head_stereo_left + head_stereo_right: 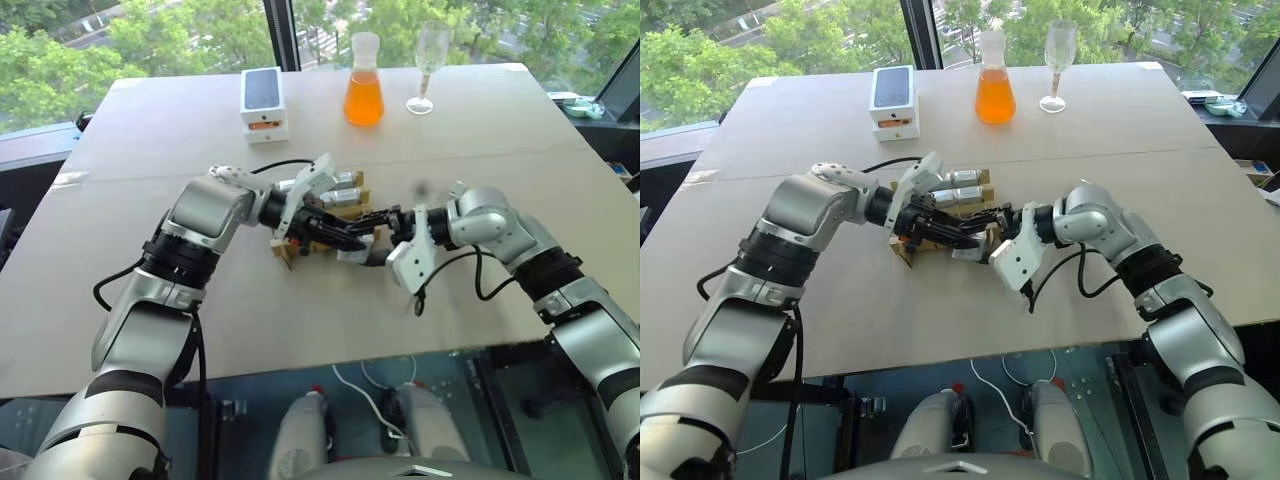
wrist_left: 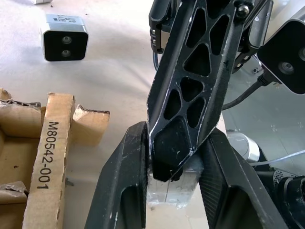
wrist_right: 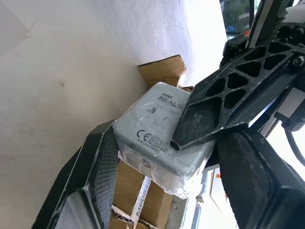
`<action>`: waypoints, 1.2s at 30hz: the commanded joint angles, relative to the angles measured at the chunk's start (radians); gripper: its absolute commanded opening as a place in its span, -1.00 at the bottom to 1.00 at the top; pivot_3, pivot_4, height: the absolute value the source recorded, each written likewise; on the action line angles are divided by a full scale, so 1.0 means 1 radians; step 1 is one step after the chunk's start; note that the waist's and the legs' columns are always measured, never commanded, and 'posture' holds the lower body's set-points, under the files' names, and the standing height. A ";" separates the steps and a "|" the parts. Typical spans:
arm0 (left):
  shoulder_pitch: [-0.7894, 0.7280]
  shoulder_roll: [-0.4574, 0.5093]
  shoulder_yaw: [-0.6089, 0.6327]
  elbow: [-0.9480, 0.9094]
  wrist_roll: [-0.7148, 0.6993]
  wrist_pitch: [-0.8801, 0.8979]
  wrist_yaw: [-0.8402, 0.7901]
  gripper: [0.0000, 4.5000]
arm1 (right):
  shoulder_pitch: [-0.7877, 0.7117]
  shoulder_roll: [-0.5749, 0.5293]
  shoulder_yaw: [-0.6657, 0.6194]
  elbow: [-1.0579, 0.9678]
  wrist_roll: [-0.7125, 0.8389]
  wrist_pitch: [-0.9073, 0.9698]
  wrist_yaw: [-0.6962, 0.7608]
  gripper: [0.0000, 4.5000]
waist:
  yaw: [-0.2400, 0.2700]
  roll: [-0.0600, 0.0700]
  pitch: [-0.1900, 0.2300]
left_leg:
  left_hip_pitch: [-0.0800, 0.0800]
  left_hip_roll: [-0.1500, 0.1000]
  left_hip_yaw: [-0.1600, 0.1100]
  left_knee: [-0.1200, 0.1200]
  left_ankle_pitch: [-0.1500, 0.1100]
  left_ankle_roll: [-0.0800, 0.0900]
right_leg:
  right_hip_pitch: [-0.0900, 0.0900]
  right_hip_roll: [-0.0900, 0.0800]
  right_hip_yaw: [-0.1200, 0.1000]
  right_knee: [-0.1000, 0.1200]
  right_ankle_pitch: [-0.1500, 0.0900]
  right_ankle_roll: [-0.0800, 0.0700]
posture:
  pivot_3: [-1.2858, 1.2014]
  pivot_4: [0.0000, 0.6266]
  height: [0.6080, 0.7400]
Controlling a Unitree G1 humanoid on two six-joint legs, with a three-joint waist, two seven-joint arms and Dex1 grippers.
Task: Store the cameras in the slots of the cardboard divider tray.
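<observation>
- Grey metal is showing between both sets of black fingers: one camera (image 3: 157, 138) is being held in the air just beside the cardboard tray (image 2: 47, 143), at the middle of the table (image 1: 520, 140).
- The right gripper (image 3: 162, 157) is clasping the camera across its sides, its label face turned toward that wrist.
- The left gripper (image 2: 174, 171) is pinching the same camera, fingers drawn in narrow on it, so this is looking like a hand-over in mid-grip.
- To do it well, the right fingers should be letting go only once the left pinch is firm and square; a skewed hold would likely be jamming on the notched dividers.
- Another camera (image 2: 65, 36) is lying loose on the table, apart from the tray, waiting its turn.
- Then the held camera should be going straight down into a free slot, not dragging a cardboard wall.
</observation>
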 commanded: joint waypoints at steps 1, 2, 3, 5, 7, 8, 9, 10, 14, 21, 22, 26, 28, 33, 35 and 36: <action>-0.005 0.000 0.015 -0.021 -0.021 0.025 -0.017 -0.61 | -0.015 0.000 -0.011 -0.051 0.039 0.024 0.016 0.75 | 0.000 0.000 0.000 | 0.000 0.000 0.000 0.000 0.000 0.000 | 0.000 0.000 0.000 0.000 0.000 0.000 | 0.03 -0.52 1.00; -0.005 -0.002 0.017 -0.021 -0.022 0.028 -0.015 -0.62 | -0.012 -0.001 -0.012 -0.054 0.046 0.027 0.018 0.93 | 0.000 0.000 0.000 | 0.000 0.000 0.000 0.000 0.000 0.000 | 0.000 0.000 0.000 0.000 0.000 0.000 | 0.03 -0.52 1.00; -0.005 -0.003 0.019 -0.021 -0.023 0.029 -0.013 -0.62 | -0.008 -0.002 -0.014 -0.057 0.050 0.030 0.020 1.00 | 0.000 0.000 0.000 | 0.000 0.000 0.000 0.000 0.000 0.000 | 0.000 0.000 0.000 0.000 0.000 0.000 | 0.03 -0.52 1.00; -0.004 -0.006 0.022 -0.021 -0.026 0.032 -0.010 -0.62 | 0.000 -0.004 -0.018 -0.065 0.062 0.046 0.024 1.00 | 0.000 0.000 0.000 | 0.000 0.000 0.001 0.000 0.000 0.000 | 0.000 0.000 0.001 0.000 0.000 0.000 | 0.03 -0.52 1.00; -0.003 -0.009 0.023 -0.020 -0.026 0.031 -0.008 -0.62 | 0.007 -0.007 -0.022 -0.072 0.073 0.060 0.029 1.00 | 0.000 0.000 0.000 | 0.000 0.000 0.001 0.000 0.000 0.000 | 0.000 0.000 0.001 0.000 0.000 0.000 | 0.03 -0.52 1.00; -0.002 -0.011 0.026 -0.019 -0.026 0.030 -0.006 -0.62 | 0.012 -0.008 -0.025 -0.076 0.082 0.069 0.032 1.00 | 0.000 0.000 0.000 | 0.000 0.000 0.001 0.000 0.000 0.000 | 0.000 0.000 0.001 0.000 0.000 0.000 | 0.03 -0.52 1.00; -0.001 -0.014 0.032 -0.017 -0.026 0.024 -0.001 -0.62 | 0.016 -0.010 -0.026 -0.080 0.086 0.075 0.033 1.00 | 0.001 0.000 0.000 | 0.000 0.000 0.001 0.000 0.000 0.000 | 0.000 0.000 0.001 0.000 0.000 0.000 | 0.03 -0.52 1.00; -0.002 -0.017 0.039 -0.013 -0.026 0.020 0.006 -0.62 | 0.021 -0.012 -0.028 -0.086 0.089 0.082 0.035 1.00 | 0.001 0.000 0.000 | 0.000 0.000 0.001 0.000 0.000 0.000 | 0.000 0.000 0.001 0.000 0.000 0.000 | 0.03 -0.52 1.00; 0.001 -0.009 0.072 -0.011 -0.028 -0.014 0.013 -0.62 | 0.063 -0.028 -0.052 -0.118 0.148 0.152 0.050 1.00 | 0.000 0.000 0.000 | 0.000 0.000 0.001 0.000 0.000 0.000 | -0.001 0.000 0.001 0.000 0.000 0.000 | 0.03 -0.52 1.00; 0.007 0.015 0.225 0.038 -0.024 -0.201 0.071 -0.62 | 0.266 -0.111 -0.202 -0.214 0.404 0.416 0.084 1.00 | 0.004 -0.001 0.001 | 0.000 0.000 0.000 0.000 0.000 0.000 | 0.000 -0.001 0.000 0.000 0.000 0.000 | 0.03 -0.52 1.00; 0.017 0.024 0.244 0.047 -0.022 -0.239 0.069 -0.62 | 0.312 -0.118 -0.231 -0.246 0.456 0.491 0.084 1.00 | 0.004 -0.001 0.001 | -0.001 0.000 0.000 0.000 0.000 0.000 | 0.000 -0.001 0.000 0.000 0.000 0.000 | 0.03 -0.52 1.00; 0.059 0.044 0.313 0.079 -0.028 -0.350 0.066 -0.62 | 0.506 -0.142 -0.321 -0.427 0.682 0.786 0.110 1.00 | 0.003 -0.001 0.001 | 0.000 0.000 0.000 0.000 0.000 0.000 | 0.000 -0.001 0.000 0.000 0.000 0.000 | 0.03 -0.52 1.00; 0.101 0.060 0.332 0.080 -0.031 -0.398 0.042 -0.62 | 0.609 -0.154 -0.355 -0.526 0.766 0.893 0.113 1.00 | 0.001 -0.001 0.001 | 0.000 0.000 0.000 0.000 0.000 0.000 | 0.000 -0.001 0.000 0.000 0.000 0.000 | 0.03 -0.52 1.00; 0.177 0.058 0.348 0.167 0.025 -0.617 0.048 -0.62 | 0.785 -0.111 -0.450 -0.647 0.909 0.998 0.102 1.00 | 0.005 -0.001 0.001 | 0.001 0.000 0.000 0.000 0.000 0.000 | 0.000 0.000 0.000 0.001 -0.002 0.004 | 0.03 -0.52 1.00; 0.183 0.048 0.352 0.198 0.027 -0.671 0.042 -0.62 | 0.824 -0.107 -0.471 -0.672 0.926 1.001 0.127 1.00 | 0.008 -0.002 0.001 | 0.001 0.000 -0.001 0.000 0.000 0.001 | 0.001 0.000 -0.001 0.001 -0.002 0.004 | 0.03 -0.52 1.00; 0.185 0.045 0.353 0.225 0.032 -0.707 0.034 -0.62 | 0.840 -0.112 -0.473 -0.679 0.920 1.004 0.141 1.00 | 0.010 -0.002 0.001 | 0.001 0.000 -0.001 0.000 0.000 0.001 | 0.001 0.000 -0.001 0.000 -0.002 0.004 | 0.03 -0.52 1.00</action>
